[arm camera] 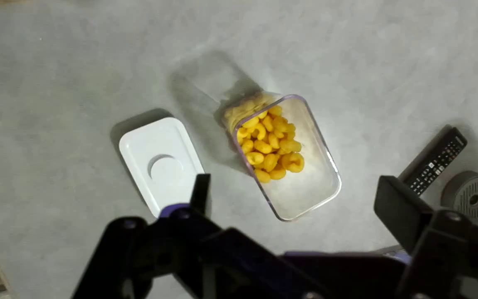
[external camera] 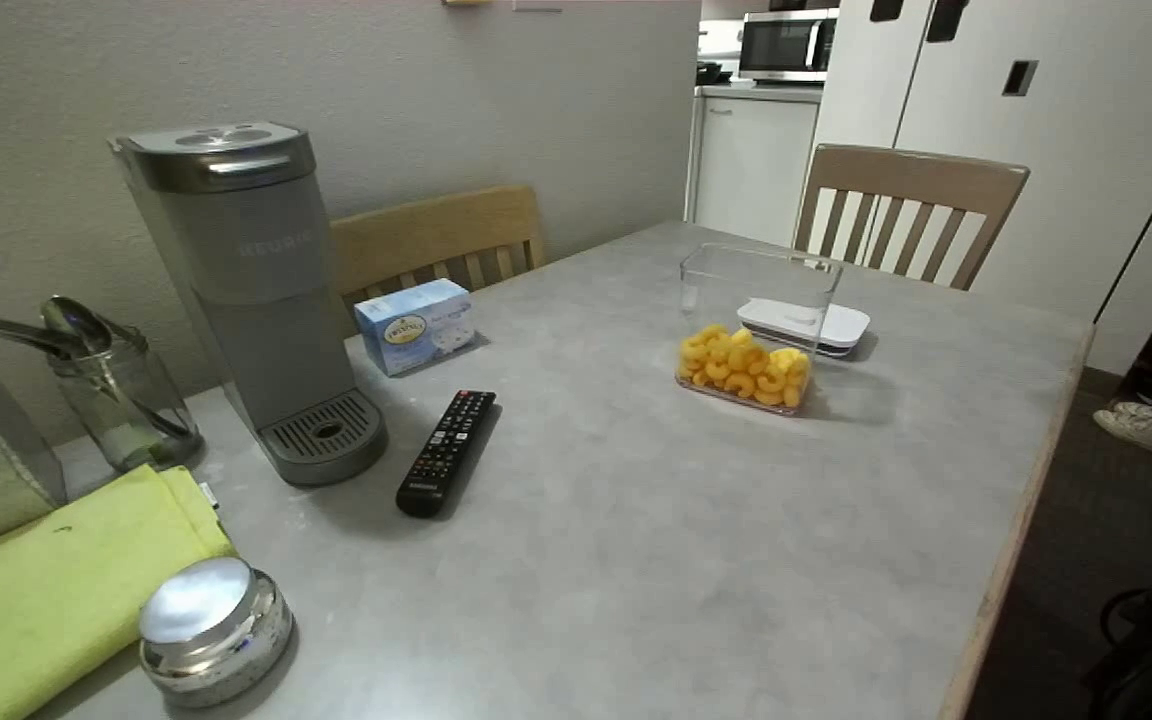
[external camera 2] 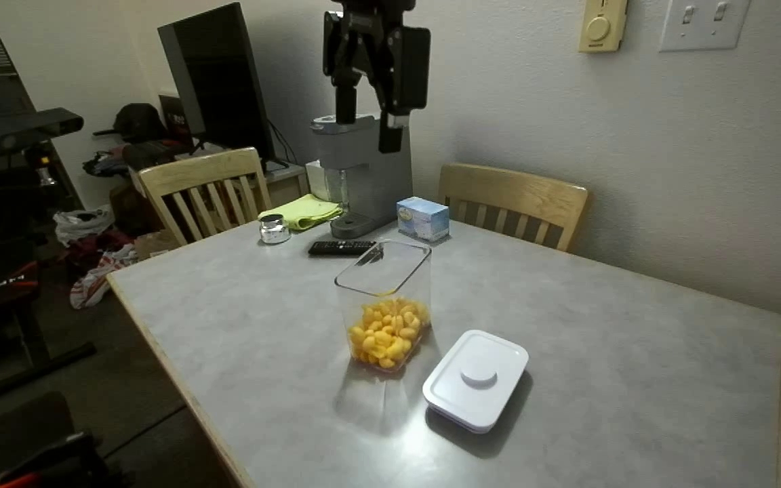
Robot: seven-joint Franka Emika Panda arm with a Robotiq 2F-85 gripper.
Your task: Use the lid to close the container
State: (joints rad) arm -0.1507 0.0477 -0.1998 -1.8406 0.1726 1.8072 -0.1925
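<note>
The clear container (external camera 2: 344, 288) stands upright on the grey table in both exterior views, its top uncovered and orange-yellow curled pieces (external camera 2: 387, 332) filling its lower part. Beside it, flat on the table and apart from it, lies the white lid (external camera 2: 455, 393) with its round knob facing up. In an exterior view, part of the lid (external camera: 846, 330) shows behind the container. High above the table in an exterior view hangs my gripper (external camera 2: 368, 123), open and holding nothing. From the wrist view, my gripper (arm camera: 297, 195) spreads wide over the container (arm camera: 326, 150); one finger covers a corner of the lid (arm camera: 162, 166).
A black remote (external camera: 446, 455), a light blue box (external camera: 416, 325) and a tall grey coffee maker (external camera: 266, 270) stand on the table. Farther along are a shiny round metal piece (external camera: 216, 630), a yellow cloth (external camera: 66, 570) and a glass jar (external camera: 126, 400) with cutlery. Wooden chairs (external camera 2: 512, 196) border the table.
</note>
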